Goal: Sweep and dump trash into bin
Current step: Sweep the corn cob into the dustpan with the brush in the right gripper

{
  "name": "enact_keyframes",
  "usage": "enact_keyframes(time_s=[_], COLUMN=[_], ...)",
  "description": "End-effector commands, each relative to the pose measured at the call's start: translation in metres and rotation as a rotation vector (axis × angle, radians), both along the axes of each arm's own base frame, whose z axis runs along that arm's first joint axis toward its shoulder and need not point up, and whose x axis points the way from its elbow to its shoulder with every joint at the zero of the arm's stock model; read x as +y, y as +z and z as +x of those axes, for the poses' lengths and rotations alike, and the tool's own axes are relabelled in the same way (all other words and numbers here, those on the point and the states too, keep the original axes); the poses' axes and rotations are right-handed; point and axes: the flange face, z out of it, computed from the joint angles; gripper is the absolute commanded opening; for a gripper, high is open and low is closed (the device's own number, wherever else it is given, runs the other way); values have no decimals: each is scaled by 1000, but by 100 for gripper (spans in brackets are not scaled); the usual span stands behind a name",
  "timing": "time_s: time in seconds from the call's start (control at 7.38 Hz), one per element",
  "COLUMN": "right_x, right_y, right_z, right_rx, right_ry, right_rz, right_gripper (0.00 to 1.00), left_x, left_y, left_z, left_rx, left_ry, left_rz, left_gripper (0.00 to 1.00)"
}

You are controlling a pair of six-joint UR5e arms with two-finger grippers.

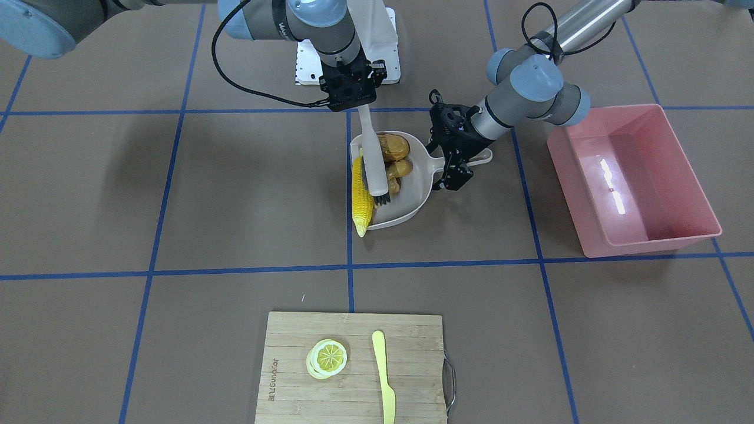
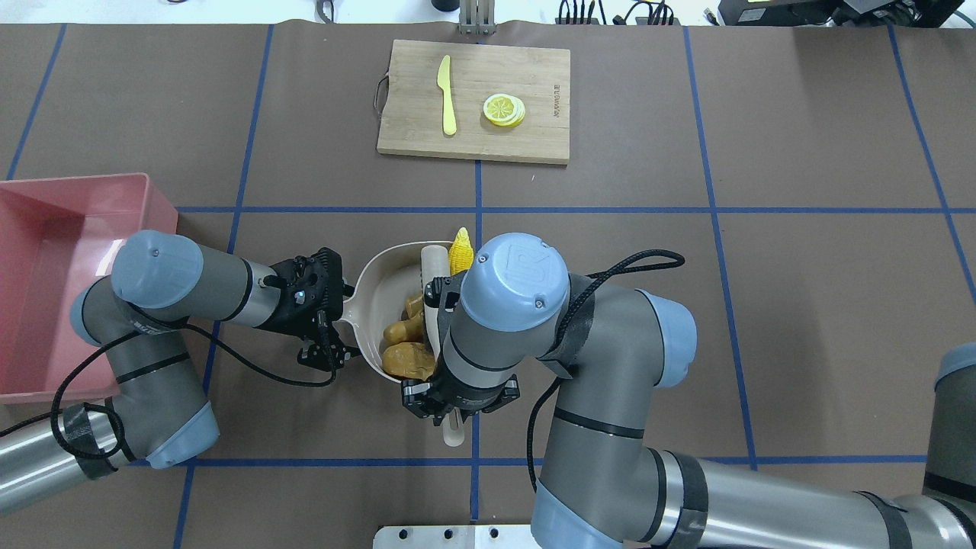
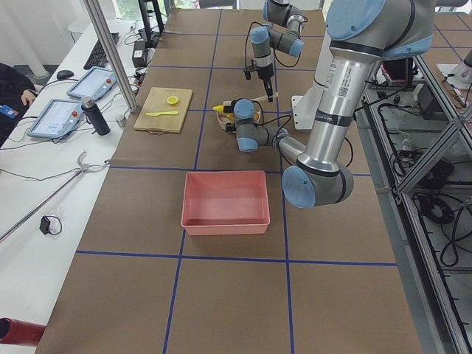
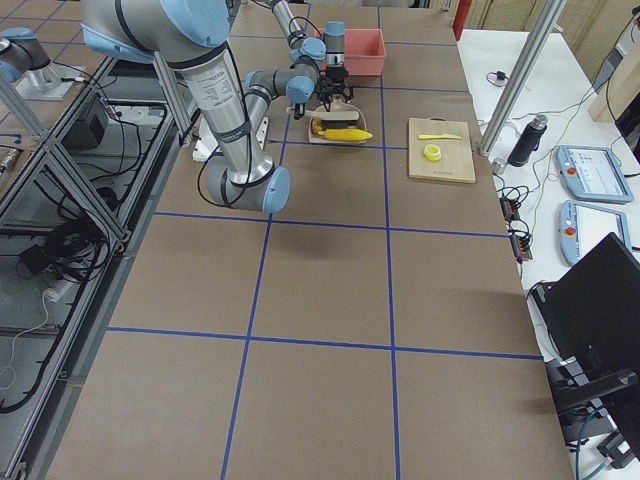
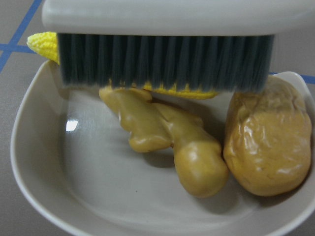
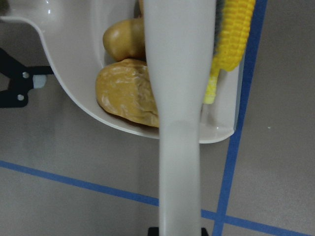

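"Where was the trash?"

"All three pieces were in the beige plastic dustpan with a handle (image 1: 412, 200), which lay on the brown worktop marked with blue tape lines (image 1: 235, 194). The ribbed yellow toy corn cob (image 1: 361, 197) lay along the pan's open lip, with its pointed tip poking past the rim."

"And the other two?"

"The glossy orange-brown toy potato (image 1: 393, 147), wrinkled and shiny, sat at the end of the pan nearer the robot. The knobbly tan toy ginger root (image 1: 399, 172), lumpy and smooth-skinned, lay just beside it."

"What were the pincers doing?"

"The right pincer (image 1: 358, 103) was clamped on the handle of a pale grey plastic hand brush with dark bristles (image 1: 371, 153). The bristles stood between the corn and the ginger, against the corn. The left pincer (image 1: 455, 168) was open around the dustpan's handle."

"And the bin?"

"The large pink rectangular plastic tub with sloped walls (image 1: 648, 244) stood on the worktop at the robot's left, apart from the dustpan. Its glossy inside caught streaks of light."

"Anything else?"

"A bamboo cutting board (image 1: 294, 383) lay across the worktop from the robot. It carried a yellow toy lemon slice (image 1: 327, 358) and a yellow plastic knife (image 1: 384, 383), which were not touching."
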Motion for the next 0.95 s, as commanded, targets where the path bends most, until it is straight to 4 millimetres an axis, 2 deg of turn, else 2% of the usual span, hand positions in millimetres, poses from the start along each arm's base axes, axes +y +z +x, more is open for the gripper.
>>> enact_keyframes(time_s=[0.0,0.14,0.27,0.41,0.81], right_x=[-7,-8,-18,-23,-14], right_y=[-26,-33,-39,-51,-62], right_z=[-16,-20,-12,1,44], right_rx=[-7,-11,-20,-7,29], right_ry=[11,11,18,15,20], right_rz=[-4,-3,-9,-28,-42], right_gripper=[0,0,0,0,0], left_x=[0,0,0,0,0], left_y=[0,1,1,1,1], left_z=[0,0,0,0,0], left_rx=[1,-1,-2,-2,-2], left_ry=[1,0,0,0,0], left_rz=[0,0,-1,-1,-1], left_gripper=[98,98,98,98,98])
